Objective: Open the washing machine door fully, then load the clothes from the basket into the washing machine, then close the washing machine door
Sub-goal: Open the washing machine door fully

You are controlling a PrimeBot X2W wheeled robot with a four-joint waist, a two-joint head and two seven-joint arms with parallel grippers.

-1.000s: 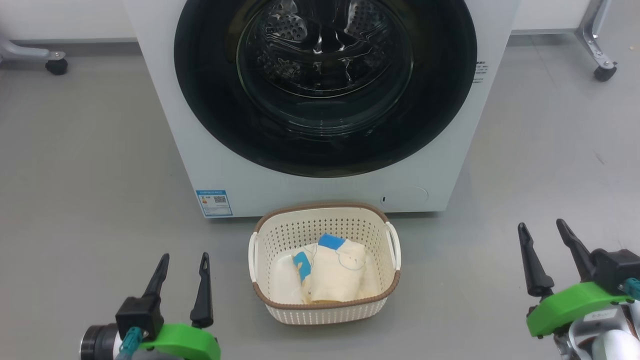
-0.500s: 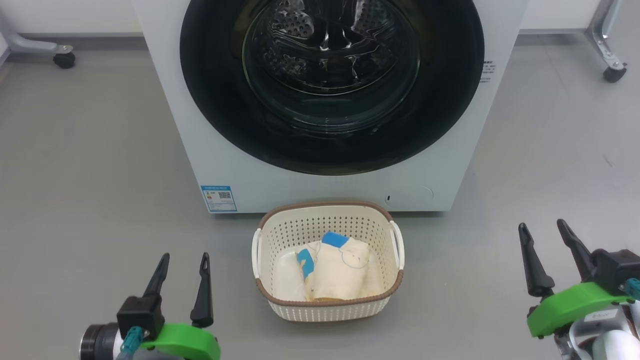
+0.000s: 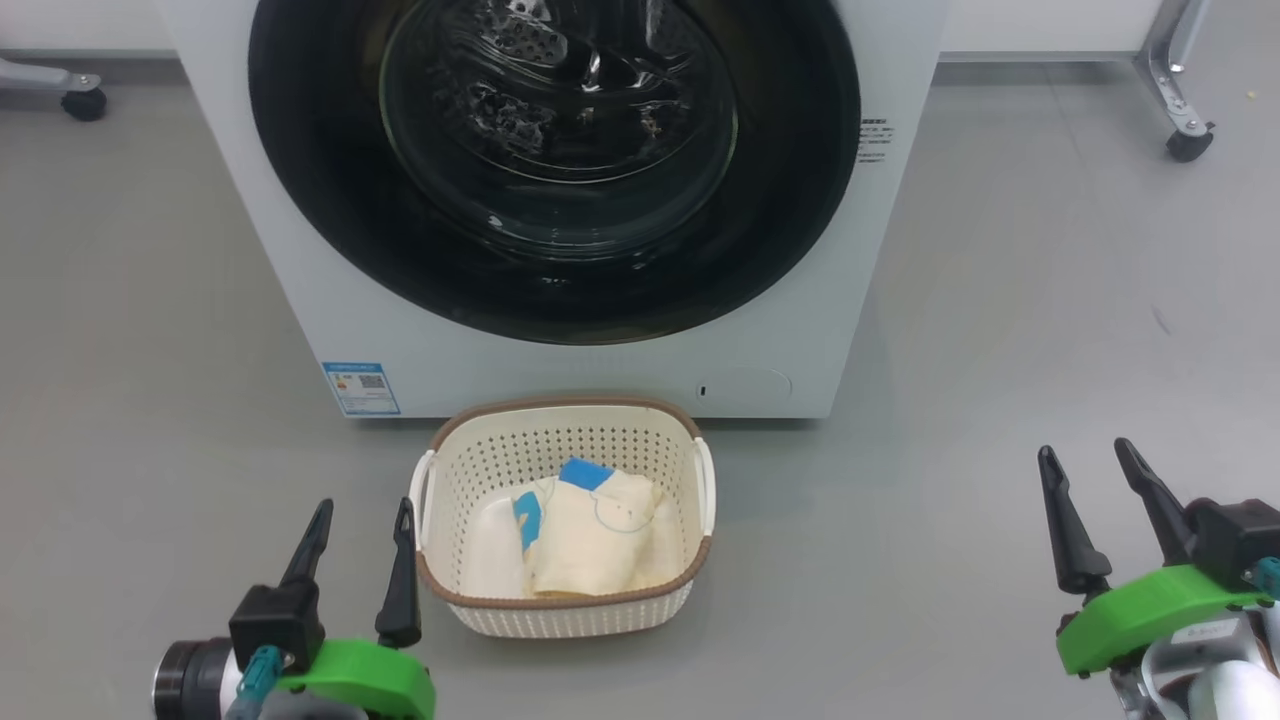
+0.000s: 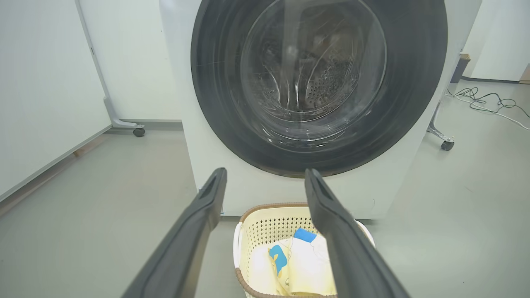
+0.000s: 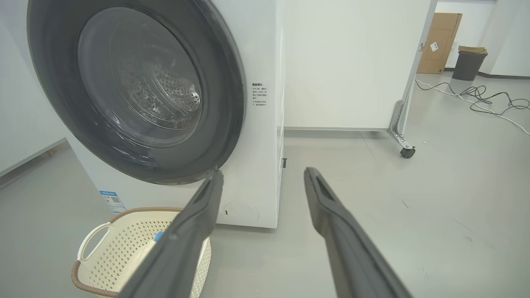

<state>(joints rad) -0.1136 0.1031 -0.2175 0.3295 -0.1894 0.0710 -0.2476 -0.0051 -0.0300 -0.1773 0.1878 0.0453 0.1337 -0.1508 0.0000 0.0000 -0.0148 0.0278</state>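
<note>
With left gripper (image 3: 365,505) and right gripper (image 3: 1084,448) spread wide and empty in the lower corners, we judged the large round glossy black washing machine door (image 3: 555,150), shut at upper centre, stiff and slick, best pulled by its rim, perhaps at the right, though the view left that unclear.

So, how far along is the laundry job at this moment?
Nothing looks done yet: the washing machine door is shut and the clothes lie in the basket. Nothing is in hand: the left gripper and right gripper are open and empty. Opening, loading and closing all remain.
</note>
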